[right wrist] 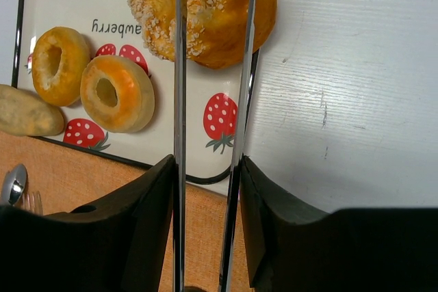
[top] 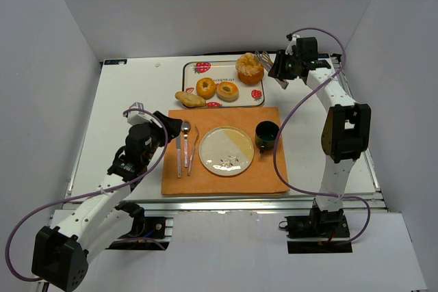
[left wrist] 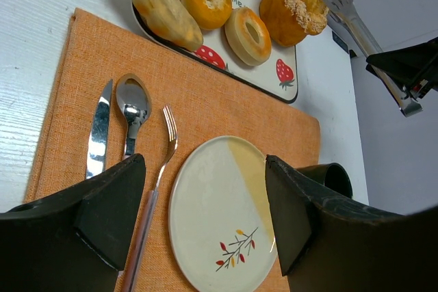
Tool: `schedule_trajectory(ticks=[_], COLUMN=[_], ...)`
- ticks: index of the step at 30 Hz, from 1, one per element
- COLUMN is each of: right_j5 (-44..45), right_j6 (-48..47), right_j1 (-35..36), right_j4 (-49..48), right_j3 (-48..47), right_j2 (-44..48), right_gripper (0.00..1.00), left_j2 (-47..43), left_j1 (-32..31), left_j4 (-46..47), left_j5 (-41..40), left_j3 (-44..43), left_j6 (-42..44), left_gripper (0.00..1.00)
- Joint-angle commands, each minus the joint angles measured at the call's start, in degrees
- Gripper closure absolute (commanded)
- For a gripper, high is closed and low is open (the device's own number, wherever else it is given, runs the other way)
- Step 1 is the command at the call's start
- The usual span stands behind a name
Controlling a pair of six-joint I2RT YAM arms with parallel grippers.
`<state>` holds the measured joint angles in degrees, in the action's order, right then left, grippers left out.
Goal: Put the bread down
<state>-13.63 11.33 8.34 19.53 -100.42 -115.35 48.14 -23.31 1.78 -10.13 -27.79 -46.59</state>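
A sugar-crusted bun (top: 250, 68), two ring breads (top: 206, 87) (top: 227, 91) and a long roll (top: 189, 99) lie on a strawberry-print tray (top: 219, 70). A cream plate (top: 226, 150) sits bare on the orange placemat (top: 267, 169). My right gripper (top: 279, 70) is shut on metal tongs (top: 267, 59), just right of the bun. In the right wrist view the tongs' two arms (right wrist: 179, 100) run between my fingers (right wrist: 205, 189) and cross over the bun (right wrist: 205, 11); their tips are out of frame. My left gripper (top: 168, 128) is open and empty, hovering over the placemat's left edge.
A knife (top: 178, 152), spoon (top: 185, 141) and fork (top: 193, 148) lie left of the plate. A dark cup (top: 267, 135) stands at the plate's right. White walls enclose the table on three sides.
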Motion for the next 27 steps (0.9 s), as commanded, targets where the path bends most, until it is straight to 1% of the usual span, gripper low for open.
schedule_trajectory(ticks=[1, 16, 27], right_j5=[0.45, 0.27, -0.17], right_j6=[-0.61, 0.44, -0.61], right_j1=[0.10, 0.10, 0.01], right_j4=[-1.60, -1.07, -0.02], right_j3=[-1.88, -0.74, 0.31], right_j2=[2.41, 3.82, 4.87], right_gripper=[0.54, 0.52, 0.52], left_j2=[-1.21, -2.88, -3.14], left_j1=[0.11, 0.11, 0.11], left_j4=[0.50, -0.55, -0.38], left_j5=[-0.68, -1.38, -1.47], left_j3=[0.19, 0.72, 0.81], left_j6=[-0.26, -0.43, -0.61], left_gripper=[0.20, 0.20, 0.20])
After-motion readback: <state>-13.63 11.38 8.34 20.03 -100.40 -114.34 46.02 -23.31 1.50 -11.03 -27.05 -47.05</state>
